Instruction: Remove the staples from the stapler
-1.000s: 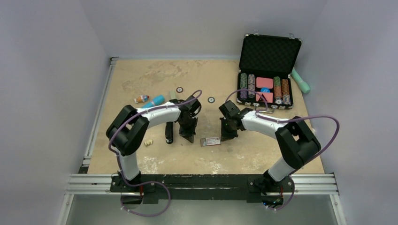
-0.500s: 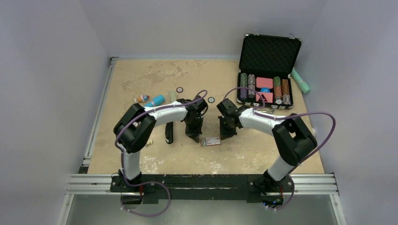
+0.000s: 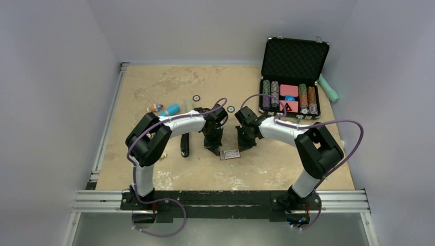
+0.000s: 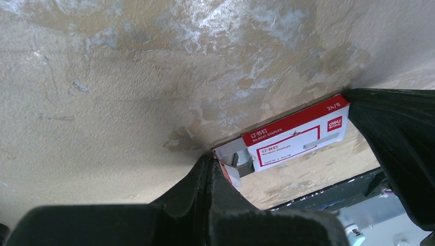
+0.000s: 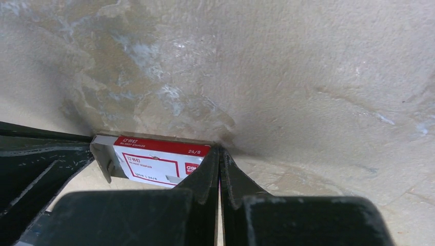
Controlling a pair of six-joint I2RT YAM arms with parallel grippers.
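Top external view
- Counter: tan, worn surface filling the middle of the frame.
- Stapler: black and elongated, lying left of centre on the counter, just left of the left gripper and apart from it.
- Staple box: small red-and-white box lying flat at centre, between the two grippers.
- Left gripper: pointed down at the box's left end; fingers pressed together, holding nothing.
- Right gripper: pointed down at the box's right end; fingers pressed together, holding nothing.
- Chip case: open black case at upper right, with rows of chips inside.

Left wrist view
- Left gripper: fingers pressed together at lower centre, tips at the box's open flap end.
- Staple box: right of centre, red band along its top, flap open toward the fingertips.
- Right gripper: dark mass at the right edge, against the box's far end.

Right wrist view
- Right gripper: fingers pressed together at lower centre, tips at the box's right end.
- Staple box: lower left, label facing up.
- Left gripper: dark shape at the left edge, beside the box.
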